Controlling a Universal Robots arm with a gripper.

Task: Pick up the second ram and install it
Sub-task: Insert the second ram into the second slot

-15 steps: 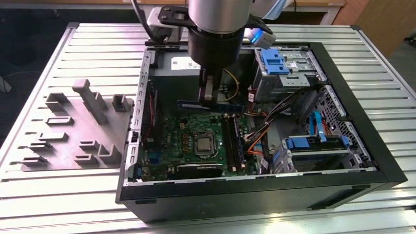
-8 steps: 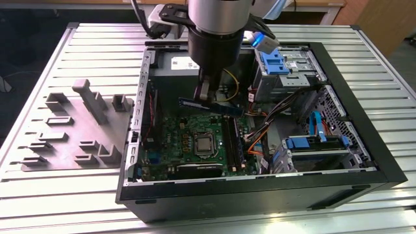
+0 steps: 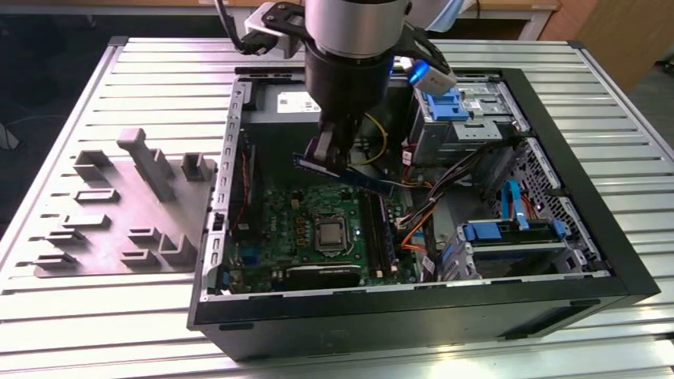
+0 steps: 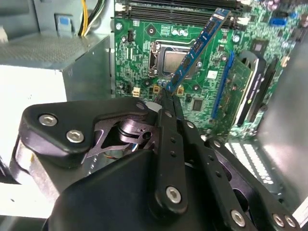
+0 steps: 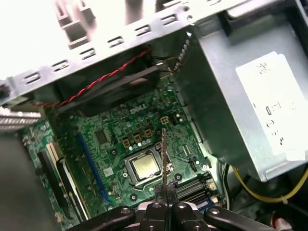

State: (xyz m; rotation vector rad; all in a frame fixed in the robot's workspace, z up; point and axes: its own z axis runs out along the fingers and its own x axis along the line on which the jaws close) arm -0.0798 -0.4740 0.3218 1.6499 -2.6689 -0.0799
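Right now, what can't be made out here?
1. Memory slots: second wrist view, cut by the picture's edge; filled or empty unclear.
2. Second ram: first wrist view, edge-on, faces hidden; its gripped end sits covered inside the hand.
3. Power supply: exterior view, partly behind the arm.

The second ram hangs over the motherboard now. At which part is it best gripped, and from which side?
Probably by its two flat faces, from above its upper long edge: the second ram is thin and flat, and its lower edge must stay free to meet the motherboard. The gripper pinches it so, near one end.
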